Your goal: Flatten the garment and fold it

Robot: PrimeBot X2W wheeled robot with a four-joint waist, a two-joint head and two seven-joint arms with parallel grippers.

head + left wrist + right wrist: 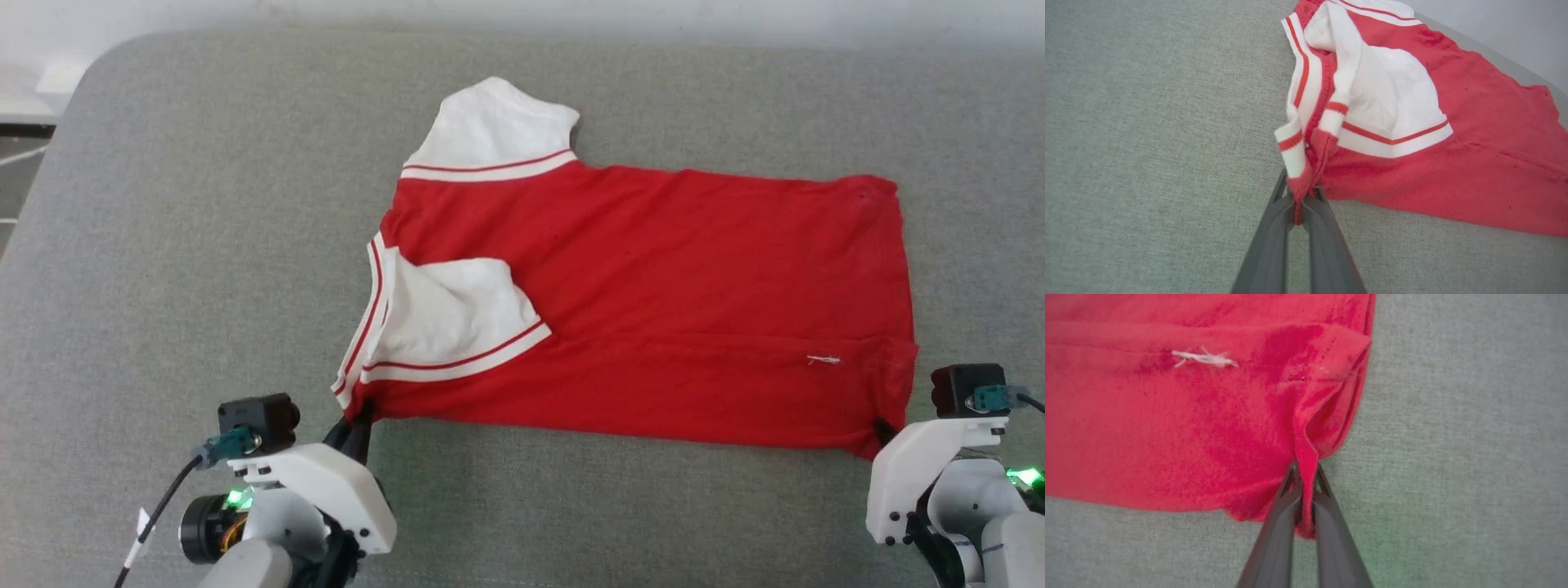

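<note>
Garment [653, 310] whole overhead; wrist views reveal pinched corners.

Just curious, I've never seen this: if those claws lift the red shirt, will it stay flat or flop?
Probably flops: the garment bunches where the left claw and right claw pinch it. Likely light: thin cloth, creasing easily.

Our head camera looks down from above on the whole shirt [653, 286] and gray worktop [204, 204]. Our wrist cameras sit low and very close, looking along our left hand [1299, 192] at the sleeve corner and our right hand [1305, 470] at the hem corner.
</note>
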